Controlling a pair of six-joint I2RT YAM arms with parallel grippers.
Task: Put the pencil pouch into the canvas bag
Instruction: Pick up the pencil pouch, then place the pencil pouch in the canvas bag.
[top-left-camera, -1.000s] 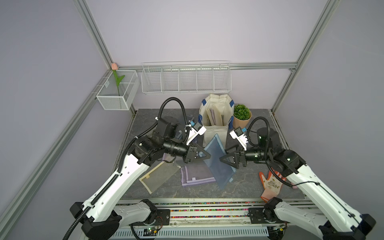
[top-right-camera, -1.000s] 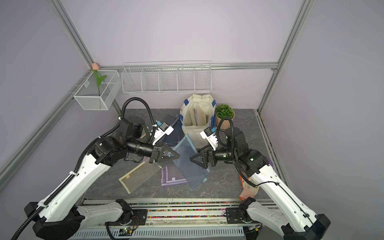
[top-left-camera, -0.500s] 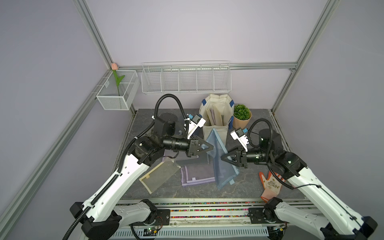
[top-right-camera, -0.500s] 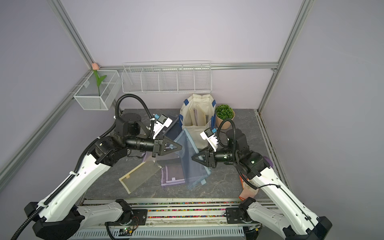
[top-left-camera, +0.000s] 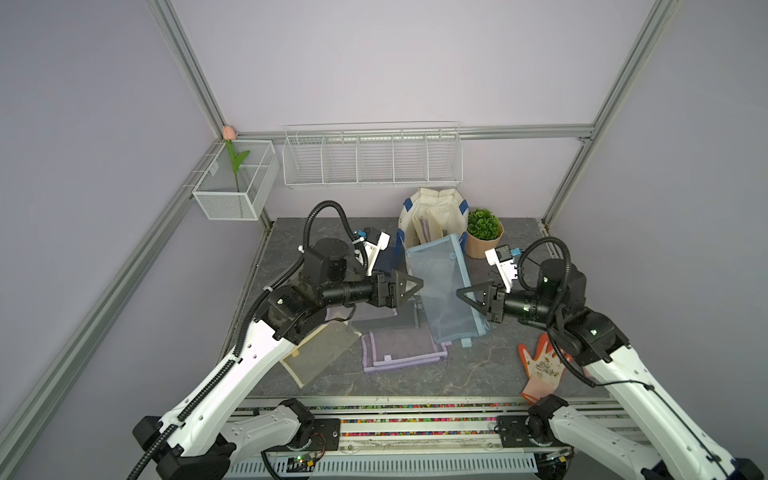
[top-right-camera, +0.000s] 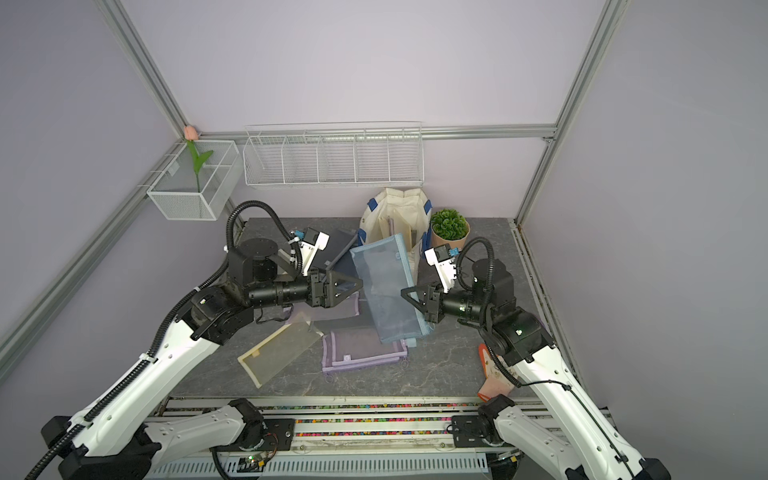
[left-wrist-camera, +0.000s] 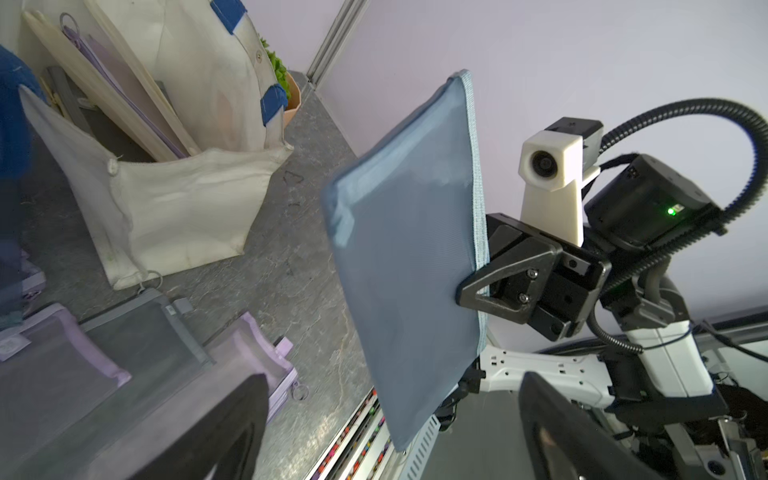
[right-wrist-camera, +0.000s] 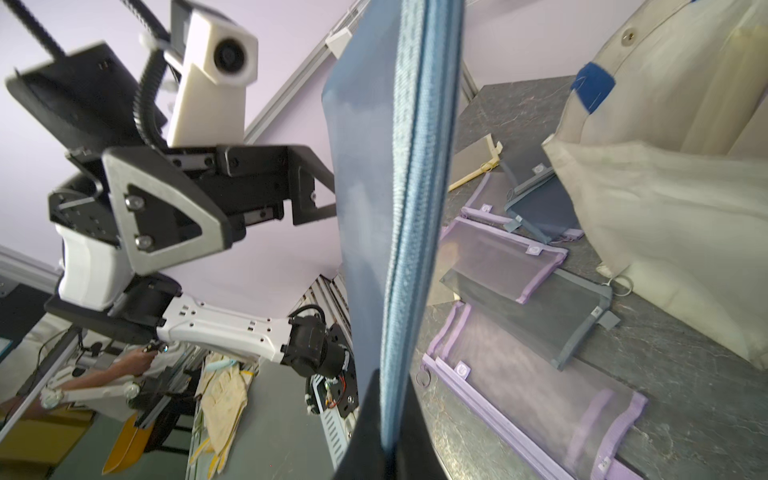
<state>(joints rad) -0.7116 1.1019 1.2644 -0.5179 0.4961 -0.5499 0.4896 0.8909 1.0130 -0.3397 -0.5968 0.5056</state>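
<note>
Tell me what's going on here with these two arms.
The right gripper is shut on one edge of the light blue pencil pouch, holding it up above the table between the arms. The left gripper stands open at the opposite edge, not clamping it. The canvas bag stands open just behind, flat items already inside; this pouch is not in it yet. Other pouches lie on the table.

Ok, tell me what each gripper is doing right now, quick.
Left gripper: open, holding nothing.
Right gripper: shut on the edge of the blue pencil pouch, holding it up off the table.
</note>
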